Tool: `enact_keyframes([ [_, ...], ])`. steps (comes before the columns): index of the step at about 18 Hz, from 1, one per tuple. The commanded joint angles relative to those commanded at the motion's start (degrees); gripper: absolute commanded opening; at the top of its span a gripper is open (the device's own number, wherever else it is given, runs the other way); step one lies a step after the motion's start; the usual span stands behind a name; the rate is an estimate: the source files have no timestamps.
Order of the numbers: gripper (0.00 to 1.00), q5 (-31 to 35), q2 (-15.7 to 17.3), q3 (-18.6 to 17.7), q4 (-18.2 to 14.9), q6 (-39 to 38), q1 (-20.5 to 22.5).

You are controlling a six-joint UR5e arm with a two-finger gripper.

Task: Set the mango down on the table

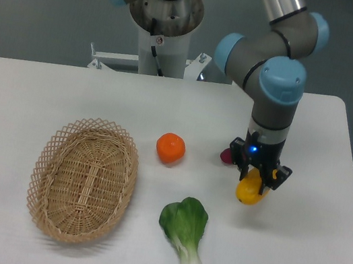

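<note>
The mango is a small yellow oval fruit at the right of the white table. My gripper points straight down over it, with its black fingers closed around the mango's upper part. The mango's lower end is clear of the table top, several centimetres above it. The gripper hides the top of the mango.
A dark purple-red item lies just left of the gripper, partly hidden behind it. A round orange sits mid-table. A green leafy vegetable lies in front. A woven wicker basket stands at the left.
</note>
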Motion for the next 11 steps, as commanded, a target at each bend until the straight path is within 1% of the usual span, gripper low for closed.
enact_keyframes([
  [5,0.4,-0.35,-2.02,0.79,0.35,-10.11,-1.14],
  [7,0.4,-0.35,-2.81,1.05,0.27,-10.92,-2.02],
  [11,0.41,-0.26,-3.17,0.18,0.27,-10.74,-2.11],
])
